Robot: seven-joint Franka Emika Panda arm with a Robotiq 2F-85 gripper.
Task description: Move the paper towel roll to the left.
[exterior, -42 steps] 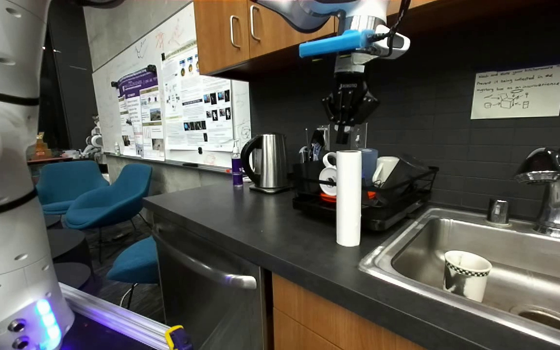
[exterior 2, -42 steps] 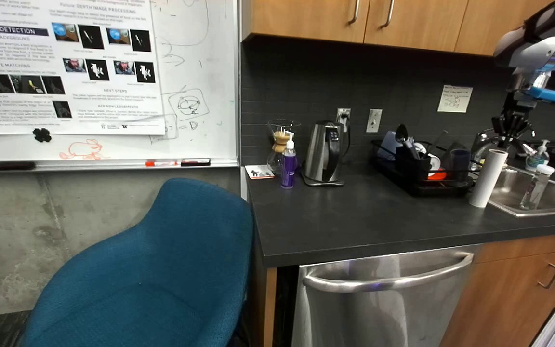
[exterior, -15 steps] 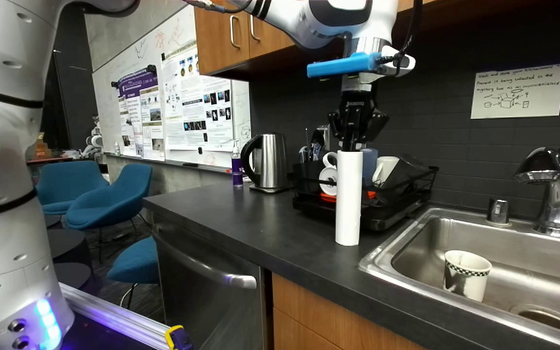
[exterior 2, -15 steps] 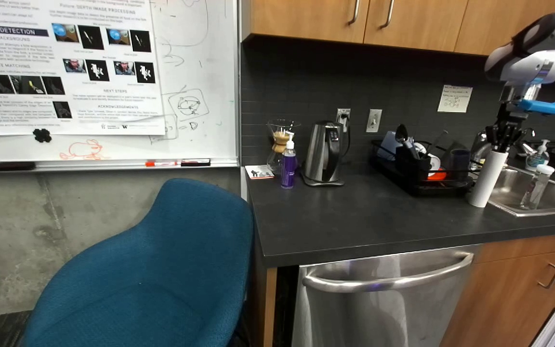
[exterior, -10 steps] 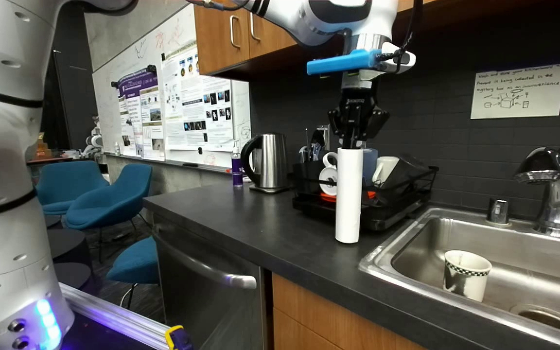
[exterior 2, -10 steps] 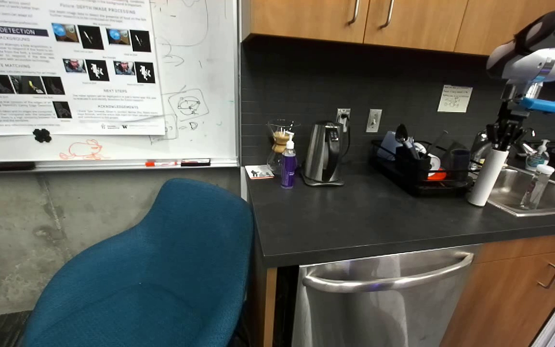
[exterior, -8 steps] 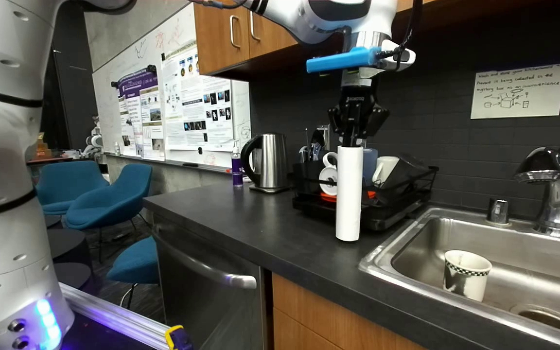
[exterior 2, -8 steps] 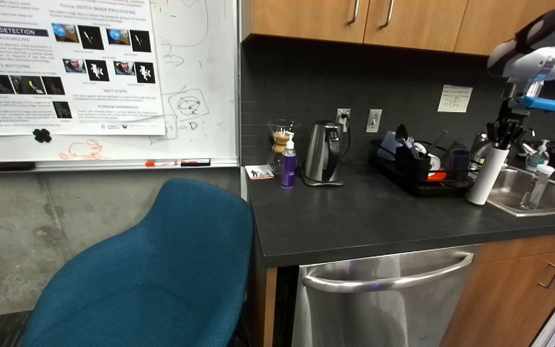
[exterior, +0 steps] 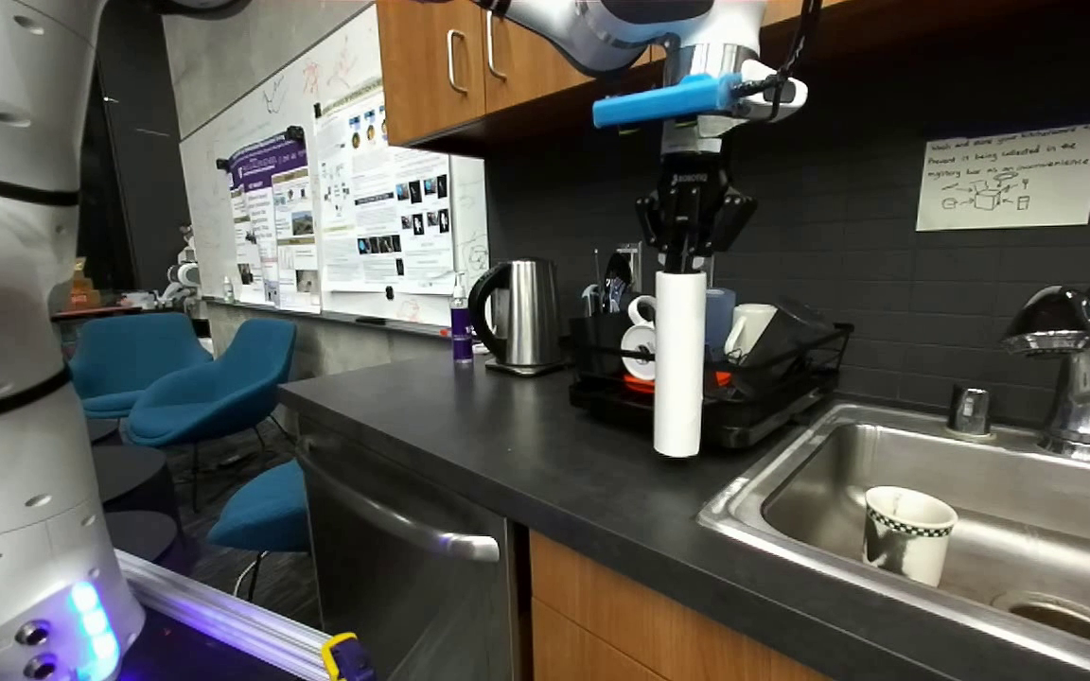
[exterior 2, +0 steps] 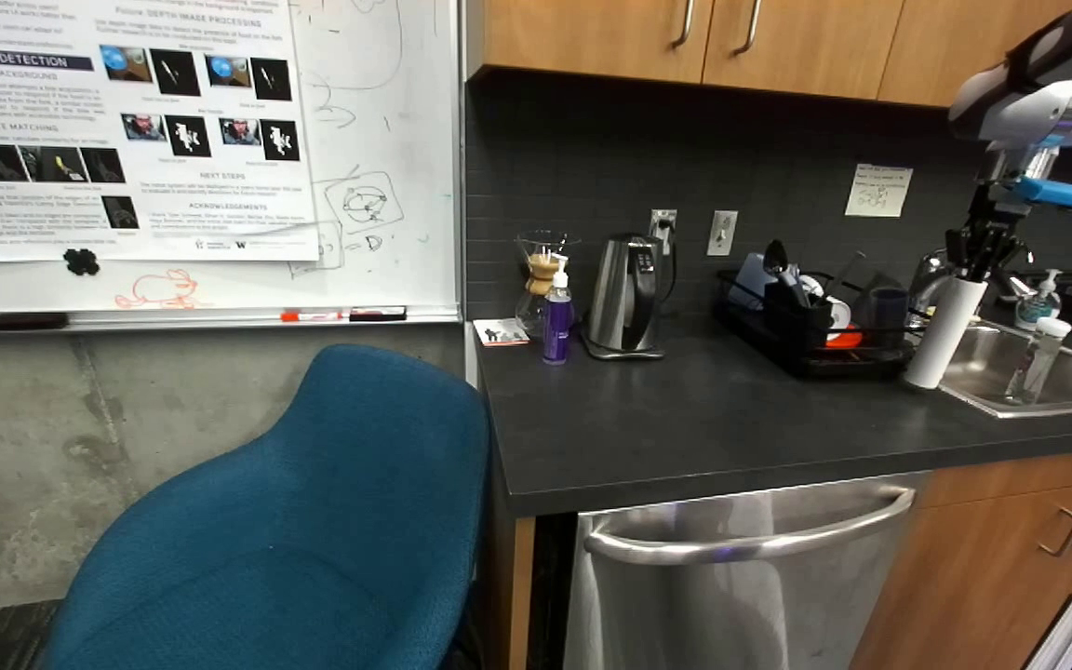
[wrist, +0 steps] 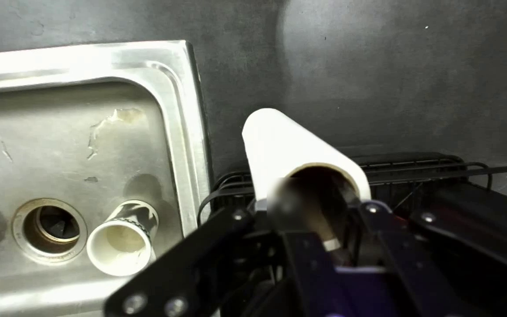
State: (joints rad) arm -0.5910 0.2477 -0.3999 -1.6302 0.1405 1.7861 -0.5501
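The end effector [exterior: 683, 264] clamps the top of the paper towel roll [exterior: 679, 365], which stretches directly below it; the wrist view alone looks into the hollow core [wrist: 325, 179]

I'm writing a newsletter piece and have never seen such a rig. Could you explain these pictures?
The machine is a jointed white robot arm ending in a black gripper. Two pictures come from cameras outside it; the third comes from a camera on its wrist, looking down. The gripper holds a tall white paper towel roll by its top end, which shows hollow in the wrist view. The roll is meant to go left. On the dark counter stand a steel kettle, a purple pump bottle and a black dish rack. A white cup with a checkered band sits in the sink.
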